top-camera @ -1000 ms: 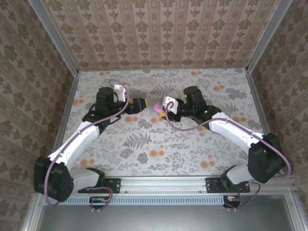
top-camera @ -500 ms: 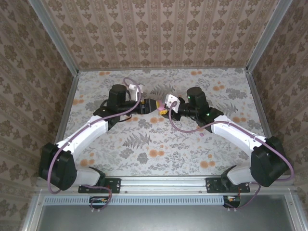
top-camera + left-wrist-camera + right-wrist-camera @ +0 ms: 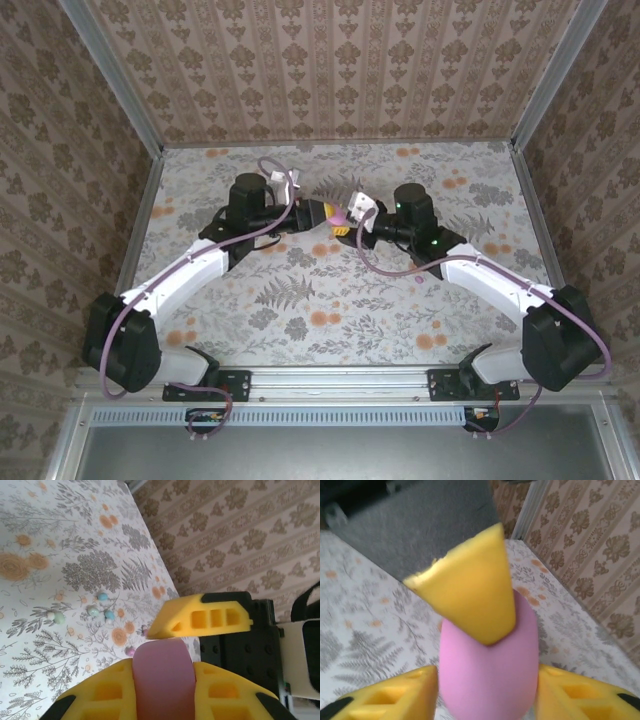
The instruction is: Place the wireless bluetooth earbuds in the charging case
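Floral table, earbuds well beyond left hand (pink case inside)

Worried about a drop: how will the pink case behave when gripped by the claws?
The pink case looks smooth and egg-rounded, so it may slip or swivel in the left claw. It shows no denting there, so it is probably rigid.

Pink case aloft, pastel earbuds loose
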Controlling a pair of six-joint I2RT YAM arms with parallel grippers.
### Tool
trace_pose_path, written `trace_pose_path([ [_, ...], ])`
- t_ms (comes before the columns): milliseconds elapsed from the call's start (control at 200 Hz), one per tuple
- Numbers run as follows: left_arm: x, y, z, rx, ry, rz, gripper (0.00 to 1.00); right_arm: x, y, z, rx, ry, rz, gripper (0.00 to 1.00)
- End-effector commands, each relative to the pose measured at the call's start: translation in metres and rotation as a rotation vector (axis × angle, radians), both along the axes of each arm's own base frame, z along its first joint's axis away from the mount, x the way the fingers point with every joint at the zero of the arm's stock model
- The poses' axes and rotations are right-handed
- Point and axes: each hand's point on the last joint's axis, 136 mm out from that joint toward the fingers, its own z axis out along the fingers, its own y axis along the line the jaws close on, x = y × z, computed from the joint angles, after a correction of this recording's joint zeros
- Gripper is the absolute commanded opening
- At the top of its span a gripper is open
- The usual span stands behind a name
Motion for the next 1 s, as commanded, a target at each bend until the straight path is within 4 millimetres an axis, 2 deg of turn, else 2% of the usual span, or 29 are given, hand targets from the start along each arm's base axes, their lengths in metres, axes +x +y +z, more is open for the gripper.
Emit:
trace_pose_path([
  [0,0.014,0.01,0.035,-0.164,-0.014,0.107,0.06,-0.011,-0.007,0.052,0.253,-0.07,0.063,0.62],
  [65,0.013,0.009,0.043,-0.216,0.006,0.105,0.05,-0.013,-0.009,0.059,0.312,-0.081,0.08,0.64],
  [195,0.01,0.007,0.052,-0.286,0.038,0.083,0.05,-0.017,-0.004,0.064,0.319,-0.092,0.142,0.64],
  [440,0.007,0.008,0.063,-0.346,0.052,0.08,0.05,-0.004,-0.004,0.078,0.347,-0.139,0.128,0.65],
  [460,0.007,0.009,0.064,-0.347,0.05,0.081,0.06,0.002,-0.003,0.069,0.342,-0.121,0.116,0.65],
  [685,-0.007,0.007,0.072,-0.347,0.032,0.022,0.08,0.011,-0.002,0.076,0.365,-0.126,0.132,0.67],
  [885,-0.009,0.007,0.072,-0.343,0.031,0.01,0.08,0.008,0.004,0.085,0.38,-0.114,0.2,0.61],
  [995,-0.01,0.007,0.074,-0.348,0.029,0.006,0.08,0.01,0.007,0.084,0.375,-0.096,0.212,0.56],
])
